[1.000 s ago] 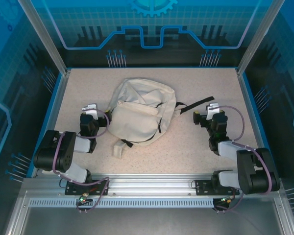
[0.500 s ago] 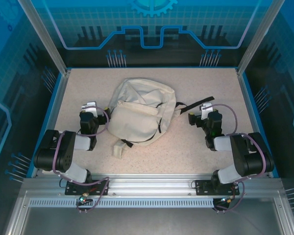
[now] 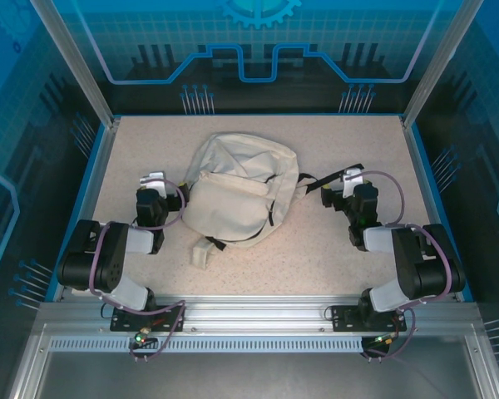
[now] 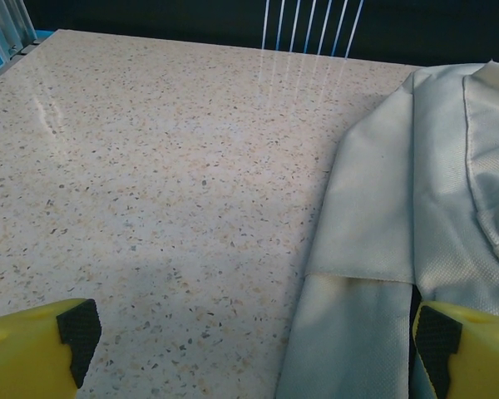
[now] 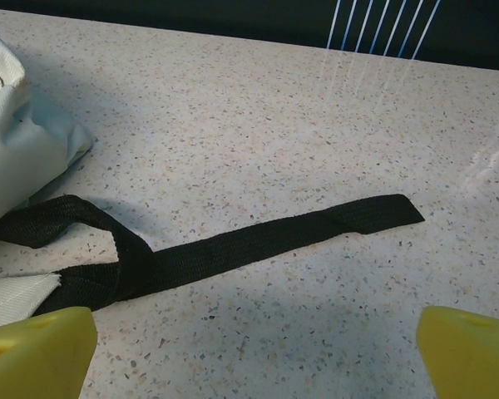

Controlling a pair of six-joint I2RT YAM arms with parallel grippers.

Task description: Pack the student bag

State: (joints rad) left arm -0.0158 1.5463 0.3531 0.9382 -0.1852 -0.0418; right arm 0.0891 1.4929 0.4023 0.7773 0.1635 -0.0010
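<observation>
The student bag point(image 3: 237, 195) lies flat in the middle of the table, cream fabric with its front pocket up. A black strap point(image 3: 337, 174) trails from its right side. My left gripper point(image 3: 155, 184) sits low at the bag's left edge, open; in the left wrist view the bag's cloth point(image 4: 399, 208) reaches in beside the right pad point(image 4: 437, 334). My right gripper point(image 3: 343, 188) is open just short of the strap point(image 5: 258, 241), which lies flat across the table ahead of its yellow fingers point(image 5: 33, 349). A bag corner point(image 5: 17, 158) shows at the left.
The speckled table point(image 3: 333, 249) is bordered by a blue rim and metal posts. A short cream strap end point(image 3: 201, 252) sticks out at the bag's near edge. Bare tabletop point(image 4: 150, 166) stretches left of the bag.
The right arm folded its elbow in and its gripper shifted a little left and away, toward the strap. The left gripper stayed almost where it was. The bag has not moved.
</observation>
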